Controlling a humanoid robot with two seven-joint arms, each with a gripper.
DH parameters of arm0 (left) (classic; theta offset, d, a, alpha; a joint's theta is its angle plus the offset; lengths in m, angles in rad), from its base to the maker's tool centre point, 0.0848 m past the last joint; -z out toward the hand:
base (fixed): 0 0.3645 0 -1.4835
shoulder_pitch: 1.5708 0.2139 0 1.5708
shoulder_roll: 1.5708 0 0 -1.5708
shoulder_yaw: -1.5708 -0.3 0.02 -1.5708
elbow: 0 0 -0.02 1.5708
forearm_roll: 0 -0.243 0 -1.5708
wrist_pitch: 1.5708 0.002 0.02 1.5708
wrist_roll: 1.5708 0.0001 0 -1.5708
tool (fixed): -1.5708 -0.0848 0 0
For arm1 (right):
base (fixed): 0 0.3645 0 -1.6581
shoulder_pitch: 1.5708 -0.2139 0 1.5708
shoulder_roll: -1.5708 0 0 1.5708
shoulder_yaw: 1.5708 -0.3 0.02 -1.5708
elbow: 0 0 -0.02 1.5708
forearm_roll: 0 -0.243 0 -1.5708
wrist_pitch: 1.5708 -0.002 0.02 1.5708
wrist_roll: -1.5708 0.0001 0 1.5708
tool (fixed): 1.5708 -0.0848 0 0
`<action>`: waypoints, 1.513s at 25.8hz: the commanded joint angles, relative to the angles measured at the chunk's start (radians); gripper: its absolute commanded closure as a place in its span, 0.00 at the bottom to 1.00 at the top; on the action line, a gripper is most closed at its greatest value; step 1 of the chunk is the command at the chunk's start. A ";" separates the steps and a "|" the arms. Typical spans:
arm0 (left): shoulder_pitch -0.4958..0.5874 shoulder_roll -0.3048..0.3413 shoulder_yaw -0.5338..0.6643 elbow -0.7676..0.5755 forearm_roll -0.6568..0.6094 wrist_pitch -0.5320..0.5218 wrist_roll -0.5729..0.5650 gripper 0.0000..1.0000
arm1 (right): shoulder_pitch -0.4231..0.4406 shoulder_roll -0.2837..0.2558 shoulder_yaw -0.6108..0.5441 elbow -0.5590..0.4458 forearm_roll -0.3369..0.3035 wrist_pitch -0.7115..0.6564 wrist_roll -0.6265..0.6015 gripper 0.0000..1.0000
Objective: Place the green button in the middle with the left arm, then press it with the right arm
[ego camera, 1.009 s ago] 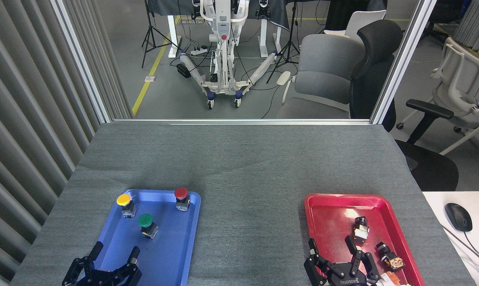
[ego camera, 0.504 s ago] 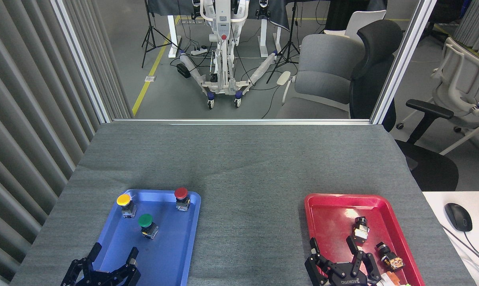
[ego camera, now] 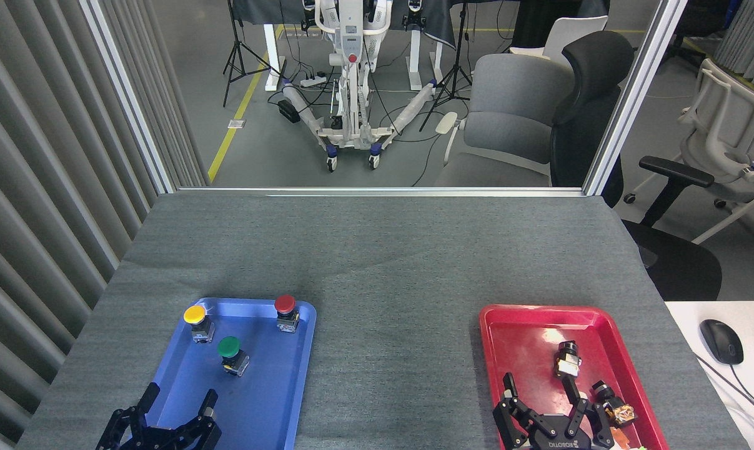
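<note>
Green button: upright in the blue tray, near its middle, untouched. No step of the task is judged done; lifting, placing and pressing all remain.

The middle: bare grey mat of the table between the two trays, nothing set on it.

Left gripper: low over the near end of the blue tray, near the green button but apart from it. Jaws are spread wide, with nothing held.

Right gripper: marked with white lettering, low over the near part of the red tray. Jaws are spread, with nothing held.

Yellow button: far left corner of the blue tray, just beside the green button. It is judged the closest obstacle to a grasp.

Red button: far right corner of the blue tray, apart from the green one.

Small dark parts: lying loose in the red tray, close by the right gripper; their kind cannot be told.

Computer mouse: on a white surface to the right, clear of the work.

Office chairs: beyond the table, not in the way.
</note>
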 commanded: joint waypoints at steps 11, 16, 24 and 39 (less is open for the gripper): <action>-0.001 0.006 0.000 -0.001 -0.003 -0.014 0.004 0.00 | 0.012 -0.001 -0.005 0.000 0.002 0.036 -0.002 0.00; -0.001 0.006 0.000 0.000 -0.004 -0.012 0.004 0.00 | 0.011 -0.018 -0.006 0.002 -0.002 0.039 -0.002 0.00; 0.001 0.006 0.000 0.007 -0.007 -0.012 0.004 0.00 | 0.006 -0.032 -0.005 0.017 -0.002 0.047 -0.020 0.00; 0.002 0.006 0.000 0.010 -0.006 -0.012 0.004 0.00 | -0.003 -0.038 -0.011 0.020 0.000 0.050 -0.016 0.00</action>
